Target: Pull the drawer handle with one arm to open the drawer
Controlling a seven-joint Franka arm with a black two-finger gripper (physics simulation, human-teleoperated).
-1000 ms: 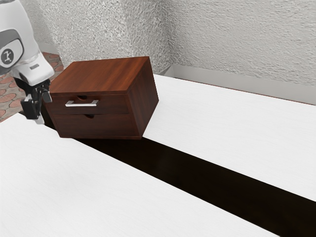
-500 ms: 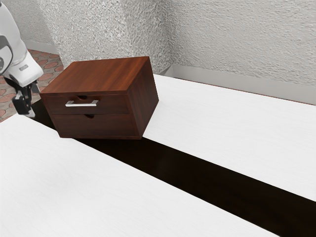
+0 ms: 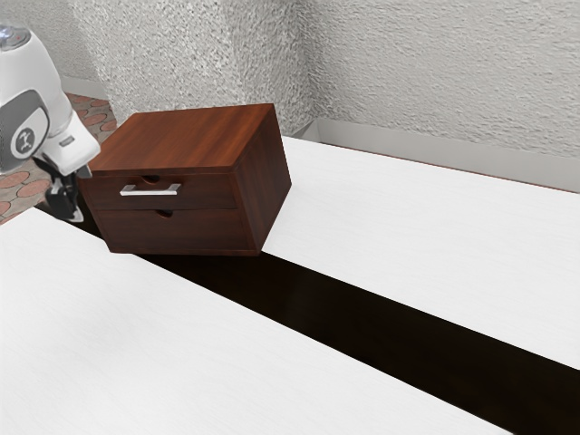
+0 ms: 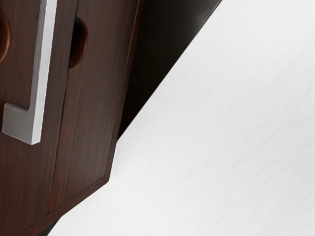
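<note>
A dark wooden cabinet (image 3: 195, 177) with two drawers stands on the table at the exterior view's left. The upper drawer (image 3: 168, 191) carries a silver bar handle (image 3: 149, 189), and its front sits flush with the cabinet. My black gripper (image 3: 65, 198) hangs under the white hand (image 3: 41, 127), just left of the cabinet's front left corner, level with the upper drawer and apart from the handle. In the wrist view the handle (image 4: 35, 73) and the drawer fronts (image 4: 93, 98) appear close by, off to one side of my hand.
The white table (image 3: 408, 217) is crossed by a dark strip (image 3: 362, 331) running from under the cabinet toward the exterior view's lower right. Rough grey walls (image 3: 408, 63) stand behind. Patterned floor (image 3: 14, 181) lies past the table's left edge.
My hand drew back toward the exterior view's left half a second ago and has come back close to the cabinet's front left corner. The cabinet and drawer have not moved.
</note>
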